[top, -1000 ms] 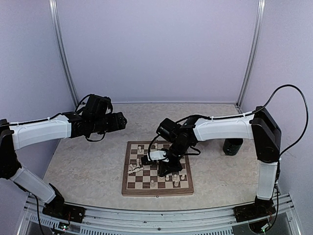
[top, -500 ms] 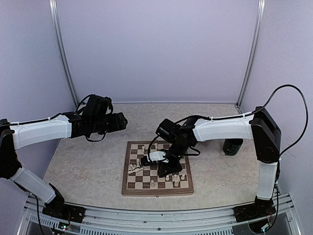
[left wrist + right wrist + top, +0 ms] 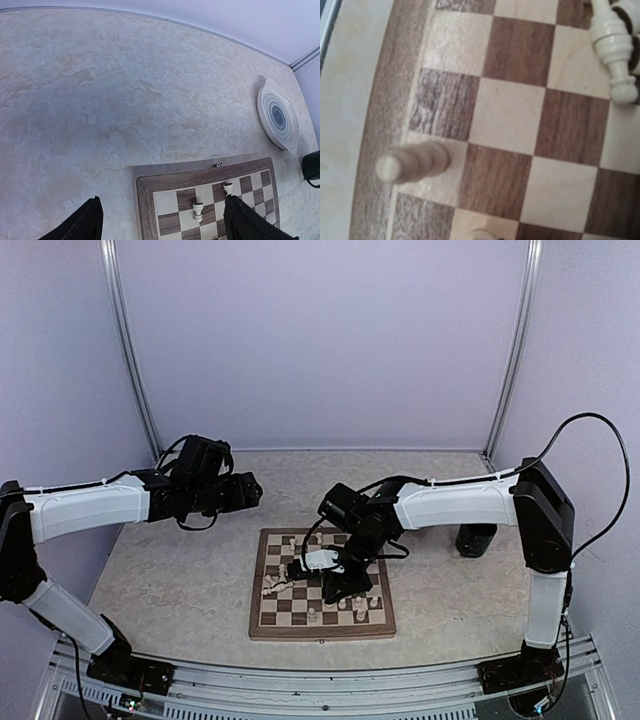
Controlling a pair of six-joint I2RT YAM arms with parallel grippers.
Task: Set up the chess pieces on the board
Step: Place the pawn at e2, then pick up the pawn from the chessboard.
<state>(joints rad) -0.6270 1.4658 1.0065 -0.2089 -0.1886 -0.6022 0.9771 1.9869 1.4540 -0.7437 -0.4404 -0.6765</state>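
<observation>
The left jaws stand spread wide with nothing between them. They are held high over the surface (image 3: pixel 170 585) behind the board's (image 3: pixel 256 612) far left corner, on the left arm (image 3: pixel 90 510). From its wrist view, two upright chess pieces (image 3: pixel 198 211) stand on the back rows just beyond and between the dark fingertips (image 3: pixel 92 212), well below them. A round grey-ringed plate (image 3: pixel 277 117) lies farther off on the surface.

The right jaws sit low over the middle of the board, at the end of the right arm (image 3: pixel 450 502). They are a few squares to the right of a small heap of toppled pieces (image 3: pixel 275 583). Whether they are spread or pressed together cannot be told, since the top view is too small and the right wrist view shows no fingers. That wrist view shows one slim piece (image 3: pixel 412 162) standing on a pale square next to the wooden border (image 3: pixel 375 125). It also shows fallen pieces (image 3: pixel 612 47) at the upper right. More pieces stand along the near row (image 3: pixel 313 615).
</observation>
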